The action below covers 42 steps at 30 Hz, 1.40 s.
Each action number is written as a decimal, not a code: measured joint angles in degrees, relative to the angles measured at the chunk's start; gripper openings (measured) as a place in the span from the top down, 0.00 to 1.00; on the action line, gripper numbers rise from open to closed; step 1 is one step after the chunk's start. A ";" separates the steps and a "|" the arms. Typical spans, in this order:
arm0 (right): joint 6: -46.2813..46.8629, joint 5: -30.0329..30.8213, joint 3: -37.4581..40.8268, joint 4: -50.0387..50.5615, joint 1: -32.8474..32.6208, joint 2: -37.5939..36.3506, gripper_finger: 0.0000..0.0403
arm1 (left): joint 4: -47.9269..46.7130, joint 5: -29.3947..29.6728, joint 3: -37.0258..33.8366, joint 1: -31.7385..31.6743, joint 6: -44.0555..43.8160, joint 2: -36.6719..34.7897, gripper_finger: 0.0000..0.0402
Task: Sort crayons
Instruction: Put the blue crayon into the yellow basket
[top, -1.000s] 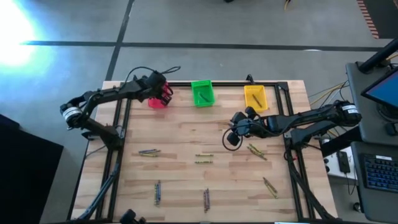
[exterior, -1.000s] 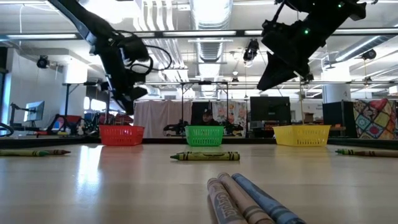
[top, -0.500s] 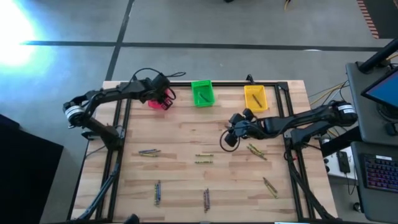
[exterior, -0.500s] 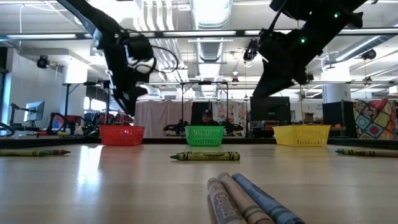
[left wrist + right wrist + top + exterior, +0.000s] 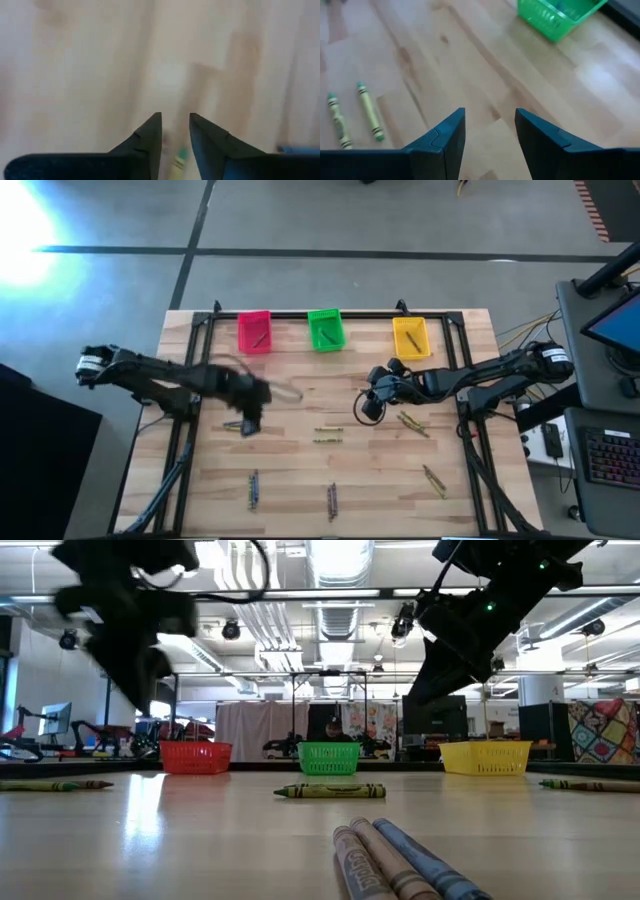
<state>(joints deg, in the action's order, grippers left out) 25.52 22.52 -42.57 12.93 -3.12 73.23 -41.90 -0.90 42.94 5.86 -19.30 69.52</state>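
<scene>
Having swung away from the pink bin [image 5: 254, 331] at the upper left of the overhead frame, where it was hanging a second ago, and now hovering, blurred by motion, over the crayon pair [image 5: 240, 424] at left of centre: the left gripper [image 5: 252, 408], fingers [image 5: 150, 134] parted by a narrow gap with nothing between them. Leaving one crayon lying in the pink bin, which suggests a drop just finished and a next pick being lined up. Drifting only slightly over the same second: the right gripper [image 5: 366, 406], right of centre, jaws standing fairly wide and empty, with two olive crayons [image 5: 367, 110] showing ahead of it in its wrist view. Lying scattered across the lower half of the overhead frame: more crayons in small pairs, so most of the sorting looks undone. Sitting in a row along the top edge: the pink bin, a green bin [image 5: 325, 329] and a yellow bin [image 5: 410, 336]. Stretching beneath everything: a pale wooden table [image 5: 300, 470] of planks. Showing beyond it in the level view: a large workshop hall with bright ceiling lights and cluttered benches.
</scene>
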 joint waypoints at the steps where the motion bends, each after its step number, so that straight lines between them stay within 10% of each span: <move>1: 0.16 -0.43 0.04 -0.02 -0.02 0.00 0.59 | -0.01 0.31 -0.67 2.75 -2.07 0.07 0.81; 8: 0.88 -0.70 1.19 -2.43 -0.38 -0.02 0.61 | 0.15 7.29 -4.15 13.58 -10.53 2.84 0.82; 23: 2.99 -16.35 1.57 -9.87 -1.94 13.22 0.63 | 7.64 8.75 -2.15 11.24 -3.96 13.89 0.82; 33: 5.10 -14.74 -0.28 -14.26 -6.81 17.33 0.69 | 8.61 -9.20 0.89 13.01 -4.87 18.29 0.82; 42: 7.88 -11.84 -0.20 -14.40 -8.82 17.29 0.69 | 6.33 -10.17 5.04 16.63 -27.66 17.89 0.82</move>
<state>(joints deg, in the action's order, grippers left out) 33.39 10.68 -42.76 -1.48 -11.93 90.53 -35.57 -11.07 47.98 22.49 -46.96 87.41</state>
